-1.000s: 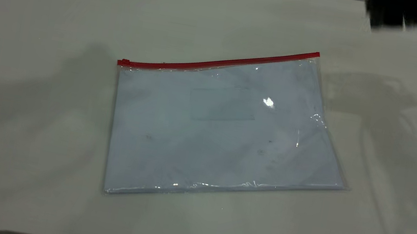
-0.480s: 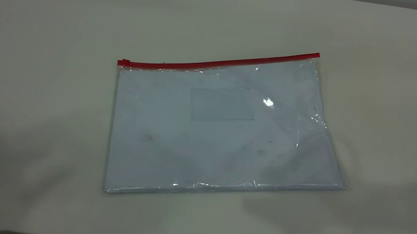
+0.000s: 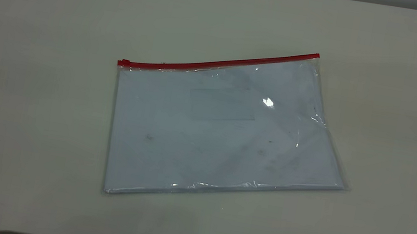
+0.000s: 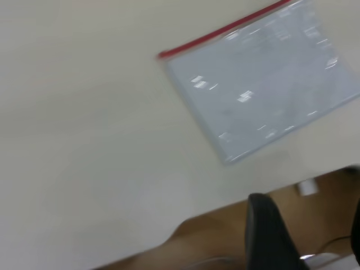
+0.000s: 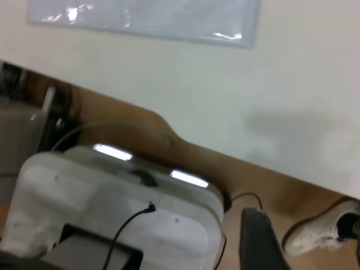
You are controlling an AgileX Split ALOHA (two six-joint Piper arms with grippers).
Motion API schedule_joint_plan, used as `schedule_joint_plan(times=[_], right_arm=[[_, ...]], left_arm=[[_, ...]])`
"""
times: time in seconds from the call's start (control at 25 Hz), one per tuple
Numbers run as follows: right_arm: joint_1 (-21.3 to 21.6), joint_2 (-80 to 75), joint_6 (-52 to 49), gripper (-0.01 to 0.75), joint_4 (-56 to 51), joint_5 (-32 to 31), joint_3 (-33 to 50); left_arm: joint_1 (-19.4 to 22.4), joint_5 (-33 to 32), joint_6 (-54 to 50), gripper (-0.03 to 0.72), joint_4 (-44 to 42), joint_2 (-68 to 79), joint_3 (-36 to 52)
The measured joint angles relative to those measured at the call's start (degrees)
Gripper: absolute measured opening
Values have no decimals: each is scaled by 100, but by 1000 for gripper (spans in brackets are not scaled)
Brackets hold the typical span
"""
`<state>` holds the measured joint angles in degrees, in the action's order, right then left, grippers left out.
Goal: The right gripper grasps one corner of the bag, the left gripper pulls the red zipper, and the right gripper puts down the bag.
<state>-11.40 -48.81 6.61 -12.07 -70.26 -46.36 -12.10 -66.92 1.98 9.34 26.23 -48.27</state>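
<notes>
bag (image 3: 223,130): flat on table (image 3: 31,62), untouched | red zipper (image 3: 217,64): along the bag's far edge, slider at its left end | left gripper (image 4: 304,236): off the bag, beyond table edge, grip unclear | right gripper (image 5: 260,239): likewise, grip unclear

Lighting: dim, even, overhead. Glare: bag (image 3: 223,132), centre. Shadow: table (image 3: 38,20), 4 o'clock. Wrist views: motion-blurred.

Lab: bare white table (image 3: 38,20), cabled white equipment box (image 5: 112,208).
</notes>
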Motion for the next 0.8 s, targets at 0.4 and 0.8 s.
schedule_joint_plan(times=[0.4,0.8], right_arm=[[0,2730,-103,450,685,578,1838],[0,3608,-103,450,818,613,1879]], left_arm=[[0,0,-280,424,-978,-1452,1502],[0,176,-277,424,-758,-1595,2040]])
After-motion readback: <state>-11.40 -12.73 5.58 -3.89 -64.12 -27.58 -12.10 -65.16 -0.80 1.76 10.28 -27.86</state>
